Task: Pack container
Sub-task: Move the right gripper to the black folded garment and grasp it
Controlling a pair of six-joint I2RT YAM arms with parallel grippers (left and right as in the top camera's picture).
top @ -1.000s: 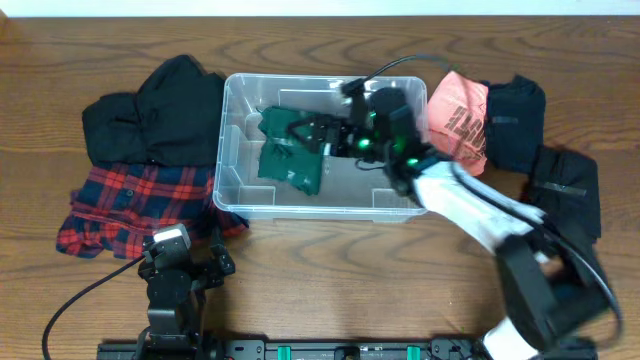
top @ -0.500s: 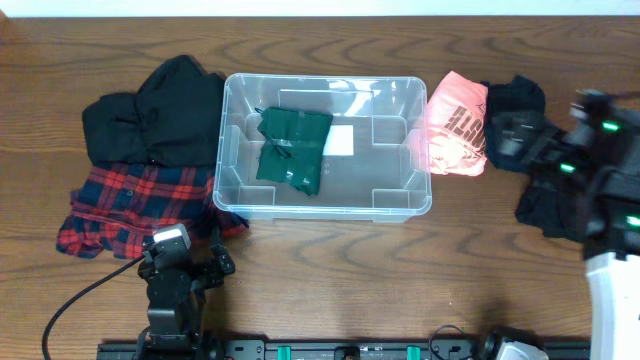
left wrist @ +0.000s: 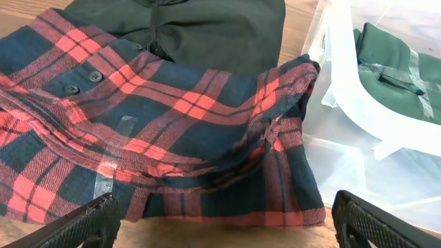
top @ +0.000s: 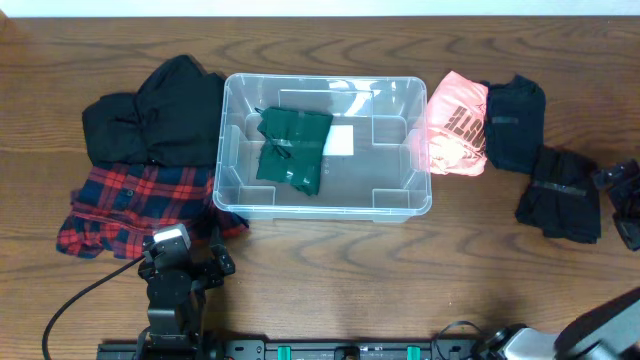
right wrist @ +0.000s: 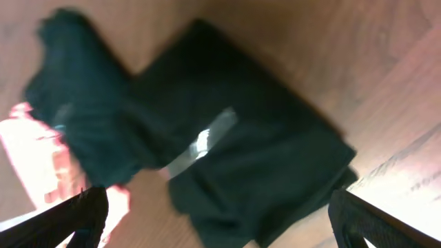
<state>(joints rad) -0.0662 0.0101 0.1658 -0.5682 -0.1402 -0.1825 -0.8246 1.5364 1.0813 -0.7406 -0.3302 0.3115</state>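
The clear container [top: 325, 212] stands at the table's middle, holding a folded dark green garment [top: 292, 148] beside its white label [top: 340, 140]. My left gripper [top: 183, 262] rests open and empty near the front edge. In the left wrist view its jaws [left wrist: 227, 227] sit just before a red plaid shirt [left wrist: 158, 138], with the container's wall [left wrist: 344, 83] to the right. My right gripper [top: 622, 195] is at the far right edge. In the blurred right wrist view it hangs open [right wrist: 220, 220] above a folded black garment [right wrist: 262, 158].
A black garment [top: 150, 115] and the red plaid shirt [top: 130, 205] lie left of the container. A pink garment [top: 457, 125], a black garment [top: 513, 120] and another folded black garment [top: 562, 180] lie to its right.
My right arm has left the container, where the green garment stays, and swung to the far right edge over the black garment. The left arm has not moved.
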